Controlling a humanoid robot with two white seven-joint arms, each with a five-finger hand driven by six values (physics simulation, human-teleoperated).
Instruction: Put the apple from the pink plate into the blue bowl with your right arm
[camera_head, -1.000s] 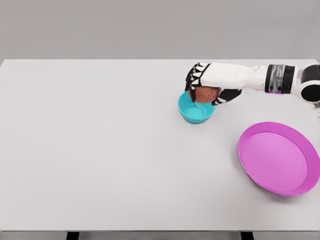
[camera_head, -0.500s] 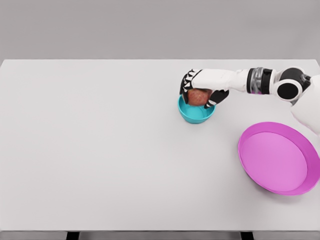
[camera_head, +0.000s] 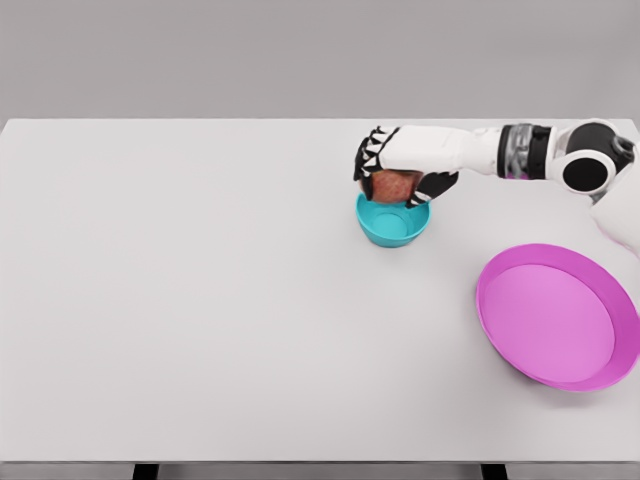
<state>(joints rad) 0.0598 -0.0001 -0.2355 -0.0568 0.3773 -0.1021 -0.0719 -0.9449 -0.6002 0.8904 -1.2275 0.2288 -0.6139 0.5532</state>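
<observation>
Head view: my right hand (camera_head: 398, 168), white with black-tipped fingers, curls tight around a round, mottled red apple (camera_head: 397, 186), holding it just above the far rim of the small, smooth turquoise-blue bowl (camera_head: 392, 224). The wide, shallow pink plate (camera_head: 558, 316) lies well apart on the matte white table (camera_head: 200, 300).

You're looking at a simulated test bench here, not a real room. The table (camera_head: 200, 300) is a flat white slab with dark legs at the bottom edge, the wall (camera_head: 300, 50) behind is blank grey, and everything has that clean rendered shading. Just a bowl (camera_head: 392, 222) and plate (camera_head: 558, 316) as props.
</observation>
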